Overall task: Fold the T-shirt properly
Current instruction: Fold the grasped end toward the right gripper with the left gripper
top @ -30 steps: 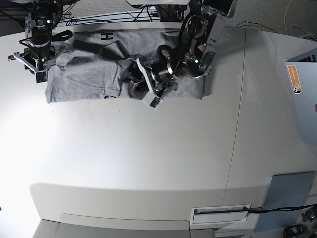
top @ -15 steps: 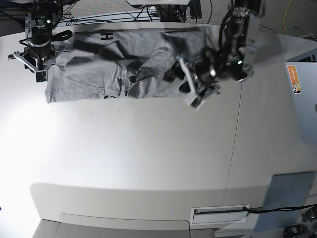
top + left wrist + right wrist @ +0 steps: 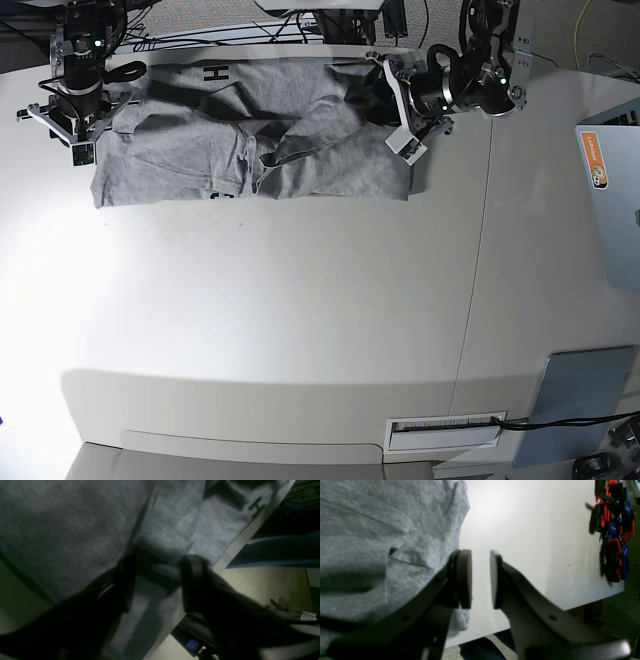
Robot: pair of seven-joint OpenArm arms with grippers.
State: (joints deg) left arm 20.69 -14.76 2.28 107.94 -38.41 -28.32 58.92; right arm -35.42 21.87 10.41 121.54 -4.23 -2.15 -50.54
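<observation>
Right gripper (image 3: 72, 140) jaws apart, empty, over bare white matte tabletop (image 3: 300, 320), the heather-grey cotton T-shirt (image 3: 250, 150) edge just beside one jaw. Shirt lies rumpled along the table's far edge. Left gripper (image 3: 398, 108) jaws apart, straddling shirt fabric; carpeted floor (image 3: 262, 585) beyond.

The T-shirt (image 3: 250, 140) is covering the far strip of the surface (image 3: 300, 320); the near expanse is lying open for passage. An orange-labelled device (image 3: 610, 190) is occupying the right edge.
</observation>
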